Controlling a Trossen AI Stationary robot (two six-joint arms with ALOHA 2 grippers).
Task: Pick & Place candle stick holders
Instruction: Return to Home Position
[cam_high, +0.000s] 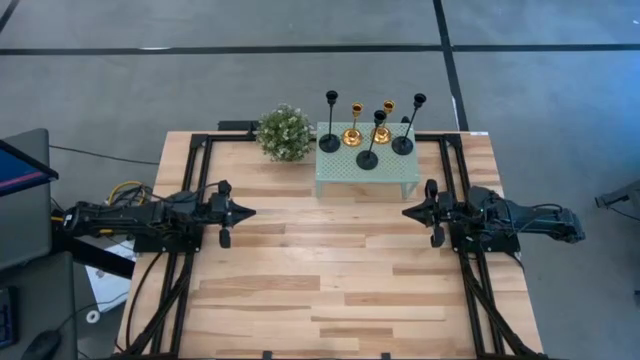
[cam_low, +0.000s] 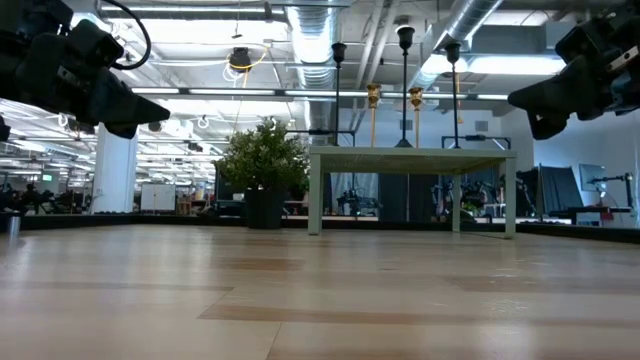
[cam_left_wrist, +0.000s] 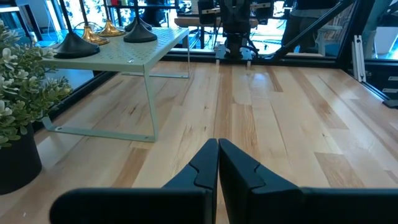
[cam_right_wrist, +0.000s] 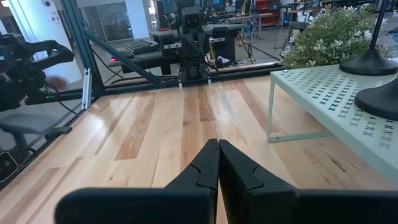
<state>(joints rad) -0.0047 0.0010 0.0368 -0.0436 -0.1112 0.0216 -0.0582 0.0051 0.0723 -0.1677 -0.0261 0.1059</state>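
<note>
Three tall black holders (cam_high: 368, 158) (cam_high: 329, 142) (cam_high: 403, 144) and two short gold ones (cam_high: 352, 135) (cam_high: 383, 133) stand upright on their bases on the mint-green perforated stand (cam_high: 366, 172) at the table's far middle. My left gripper (cam_high: 250, 212) hovers shut and empty at the table's left, pointing right; its shut fingers show in the left wrist view (cam_left_wrist: 217, 146). My right gripper (cam_high: 406, 212) hovers shut and empty at the right, pointing left; its shut fingers show in the right wrist view (cam_right_wrist: 218, 146). Both hang above the table in the low view.
A leafy green plant ball (cam_high: 284, 132) in a dark pot stands left of the stand, at the table's far edge. The wooden tabletop (cam_high: 320, 280) lies bare between and in front of the grippers. Black frame rails (cam_high: 200, 180) run along both sides.
</note>
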